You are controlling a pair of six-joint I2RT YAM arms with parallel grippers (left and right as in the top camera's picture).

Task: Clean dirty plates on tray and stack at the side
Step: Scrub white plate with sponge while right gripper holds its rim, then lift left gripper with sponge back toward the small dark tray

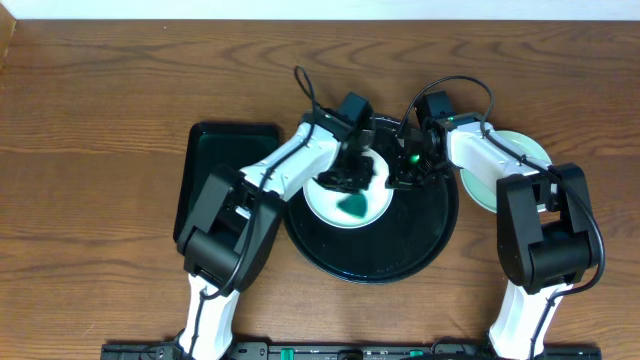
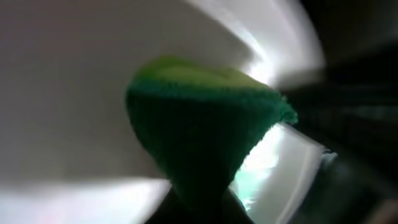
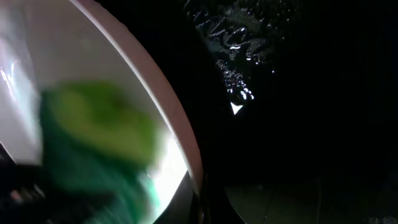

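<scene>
A white plate (image 1: pixel 335 205) with a green streak (image 1: pixel 352 207) lies on the large round black tray (image 1: pixel 400 255). My left gripper (image 1: pixel 350 172) is shut on a green sponge (image 2: pixel 199 124) with a yellow-green top and presses it onto the plate (image 2: pixel 68 81) near its middle. My right gripper (image 1: pixel 404 170) is at the plate's right edge and seems shut on its rim (image 3: pixel 155 106). The blurred sponge (image 3: pixel 93 137) also shows in the right wrist view. Pale mint-green plates (image 1: pixel 515 155) lie on the bare wood to the right of the tray, partly hidden by my right arm.
A smaller rectangular black tray (image 1: pixel 215 165) lies left of the round tray, partly under my left arm. Brown wood-grain tabletop (image 1: pixel 90 200) stretches to the left and to the right. The wet black tray floor (image 3: pixel 298 93) fills the right part of the right wrist view.
</scene>
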